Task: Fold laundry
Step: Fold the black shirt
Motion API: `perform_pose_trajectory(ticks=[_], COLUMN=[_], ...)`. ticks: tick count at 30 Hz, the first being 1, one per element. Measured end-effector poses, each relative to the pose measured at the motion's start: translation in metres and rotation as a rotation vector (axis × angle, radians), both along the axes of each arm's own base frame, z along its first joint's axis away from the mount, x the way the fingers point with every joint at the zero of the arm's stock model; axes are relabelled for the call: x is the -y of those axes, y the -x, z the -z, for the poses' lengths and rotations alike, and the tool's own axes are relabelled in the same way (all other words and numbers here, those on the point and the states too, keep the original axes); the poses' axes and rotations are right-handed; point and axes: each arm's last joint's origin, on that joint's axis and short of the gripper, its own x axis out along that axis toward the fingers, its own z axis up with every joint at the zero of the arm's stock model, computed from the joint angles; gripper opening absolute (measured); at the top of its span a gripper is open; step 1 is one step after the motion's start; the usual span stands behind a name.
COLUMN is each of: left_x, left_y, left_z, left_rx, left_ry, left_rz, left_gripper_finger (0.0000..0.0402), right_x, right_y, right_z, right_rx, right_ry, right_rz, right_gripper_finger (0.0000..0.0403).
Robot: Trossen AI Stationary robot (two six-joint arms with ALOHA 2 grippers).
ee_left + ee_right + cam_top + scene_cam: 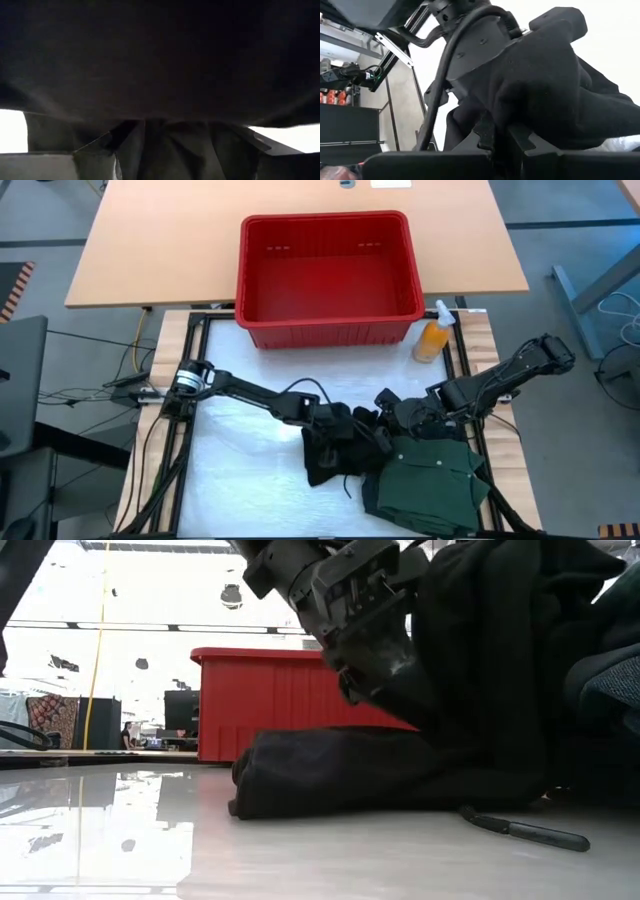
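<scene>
A black garment (pixel 335 450) lies bunched on the white table cover, with its upper part raised (pixel 500 650) and its lower part (pixel 340 775) on the table. A green buttoned shirt (pixel 430 480) lies on the table beside it, toward the right front. My left gripper (pixel 335 420) comes in from the left and is buried in the raised black cloth. In the left wrist view its fingers stand wide apart (pixel 177 150), with dark cloth over and between them. My right gripper (pixel 400 418) reaches in from the right and is shut on the black cloth (pixel 505 137). My left gripper pushes into the black garment from the table's left, slanting down. The raised cloth (pixel 545 85) drapes over its top and hides the fingertips. I cannot tell whether its fingers close on any cloth. My right gripper pinches a bunched fold of the black garment (pixel 495 117) between its two fingers, slanting down from the table's right. That part is lifted off the table. The rest hangs slack down to the table.
A red plastic basket (pixel 330 280) stands at the far side, with an orange spray bottle (pixel 432 338) at its right corner. A black cord end (pixel 520 830) trails on the table near the front. Open white surface (pixel 240 470) lies to the left front.
</scene>
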Motion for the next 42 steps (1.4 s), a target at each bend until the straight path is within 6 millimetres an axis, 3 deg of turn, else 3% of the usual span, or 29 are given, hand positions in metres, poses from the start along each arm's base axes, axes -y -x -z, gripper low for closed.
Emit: perform_pose_trajectory(ticks=[5, 15, 21, 28, 33, 37, 42], left_x=[0.0, -0.001, -0.011, -0.021, -0.025, -0.024, -0.021], left_y=[-0.001, 0.012, 0.039, 0.083, 0.115, 0.144, 0.174], left_z=[-0.018, -0.07, -0.1, -0.131, -0.115, -0.082, -0.038], left_rx=[-0.089, -0.281, -0.326, -0.246, -0.09, -0.005, -0.056], left_ry=[-0.065, -0.381, -0.433, -0.48, -0.353, -0.187, -0.126], left_rz=[0.016, 0.078, 0.056, -0.045, -0.128, -0.138, -0.172], left_gripper_finger=[0.0208, 0.0208, 0.0208, 0.0208, 0.0208, 0.0208, 0.0208], right_x=[-0.001, 0.0, 0.0, 0.007, 0.009, 0.01, 0.013], right_y=[0.002, 0.004, 0.005, 0.003, 0.002, 0.002, 0.001], right_z=[0.001, 0.005, 0.005, 0.006, 0.006, 0.007, 0.007], right_rx=[-0.018, -0.064, -0.068, -0.081, -0.084, -0.097, -0.102], right_ry=[0.008, 0.029, 0.027, 0.009, -0.006, -0.031, -0.07], right_rz=[-0.008, -0.009, -0.006, 0.036, 0.058, 0.08, 0.123], right_gripper_finger=[0.0036, 0.0036, 0.0036, 0.0036, 0.0036, 0.0036, 0.0036])
